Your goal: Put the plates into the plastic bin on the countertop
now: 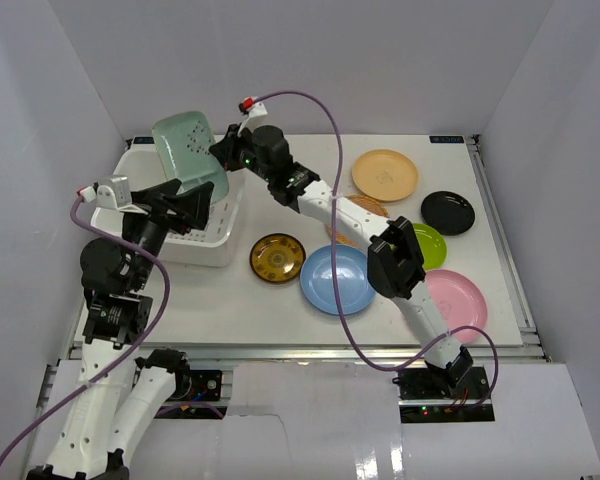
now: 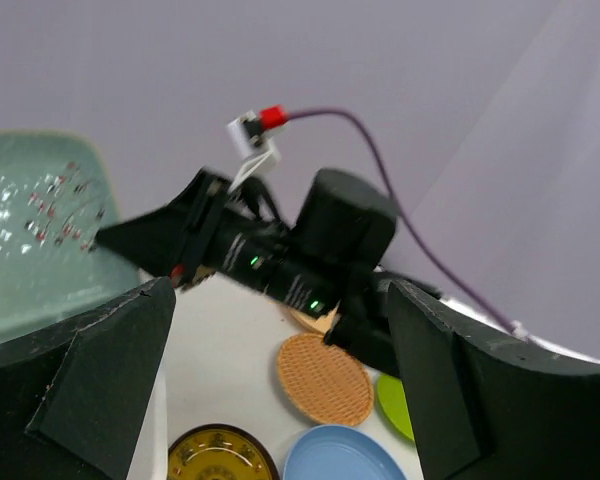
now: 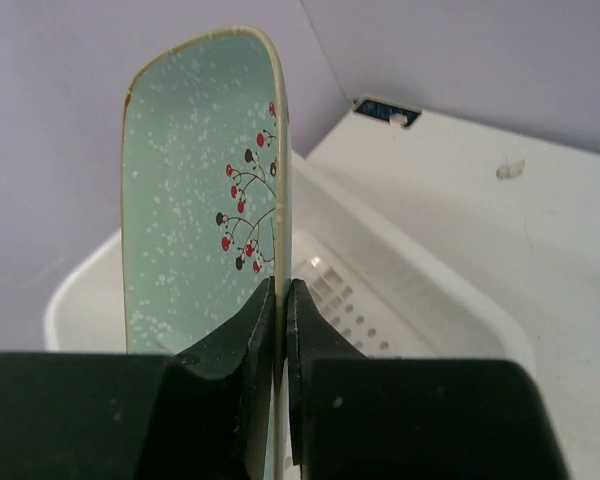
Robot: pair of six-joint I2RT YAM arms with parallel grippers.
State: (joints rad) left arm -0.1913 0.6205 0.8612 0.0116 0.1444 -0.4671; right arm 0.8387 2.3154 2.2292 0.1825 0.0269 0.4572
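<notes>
Pale grey-lilac walls close in a plain white countertop (image 1: 230, 305), flat and matt, with a metal frame along its edge. At the left end sits the bin (image 1: 202, 252), a white plastic tub with rounded corners, a flared rim and a slotted floor.

The right arm (image 1: 400, 265) reaches from the near right corner across to the bin. The right gripper (image 3: 280, 290) is pinched tight on the thin rim of the pale green plate (image 3: 180, 200), which stands on edge in the air above the bin. This plate is a glossy rounded rectangle, speckled white, with a sprig of red and dark berries. The left gripper (image 1: 192, 205) hangs over the near side of the bin with its jaws spread wide, holding nothing.

Seven round plates lie flat to the right of the bin:
- blue plate (image 1: 337, 279)
- pink plate (image 1: 458, 302)
- peach plate (image 1: 385, 174)
- brown-gold plate (image 1: 277, 257), patterned
- black plate (image 1: 447, 212)
- lime green plate (image 1: 430, 243)
- tan woven-look plate (image 2: 323, 378), partly under the right arm

The step in hand appears to be dropping off the green plate. The next move likely calls for lowering it inside the walls, tilting it toward flat, then letting go; the hard, smooth plastic may slide or clatter
</notes>
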